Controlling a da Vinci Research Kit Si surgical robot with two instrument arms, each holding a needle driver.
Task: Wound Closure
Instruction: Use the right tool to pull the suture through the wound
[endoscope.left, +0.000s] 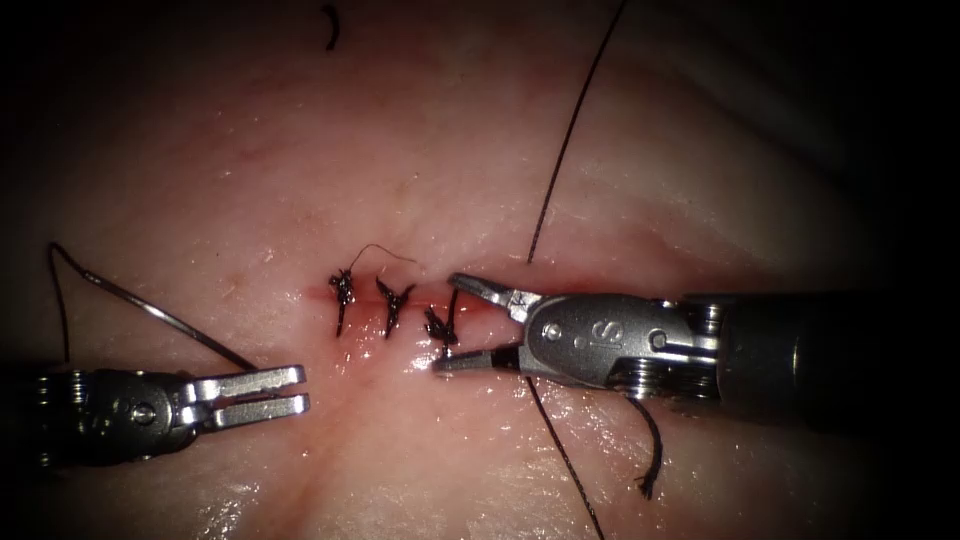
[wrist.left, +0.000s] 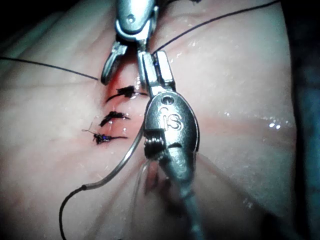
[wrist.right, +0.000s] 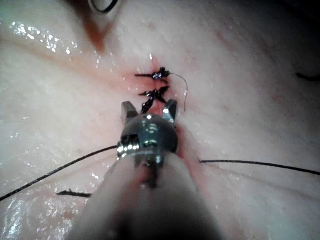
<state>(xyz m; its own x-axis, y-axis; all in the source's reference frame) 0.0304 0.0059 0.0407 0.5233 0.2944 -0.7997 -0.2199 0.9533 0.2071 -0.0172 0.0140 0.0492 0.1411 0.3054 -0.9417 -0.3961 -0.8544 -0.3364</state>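
The left tool (endoscope.left: 295, 391) is shut on the curved needle (endoscope.left: 160, 315) near its pointed end. The needle arcs up and left, free of the tissue (endoscope.left: 300, 170), and thread leaves its blunt end. In the left wrist view the needle (wrist.left: 120, 165) curves away from under the left tool (wrist.left: 157, 67). The right tool (endoscope.left: 447, 325) stands open and holds nothing, its jaws on either side of the rightmost of three knotted stitches (endoscope.left: 440, 327) on the cut. The right wrist view shows the same straddle (wrist.right: 149, 107). A long thread (endoscope.left: 565, 150) runs down behind the right tool.
Two more stitches (endoscope.left: 342, 290) (endoscope.left: 393, 302) lie left of the right tool, with a thin tail (endoscope.left: 385, 248) above them. A short cut end (endoscope.left: 652, 455) hangs below the right tool's wrist. Another scrap of thread (endoscope.left: 330, 25) lies at the far edge.
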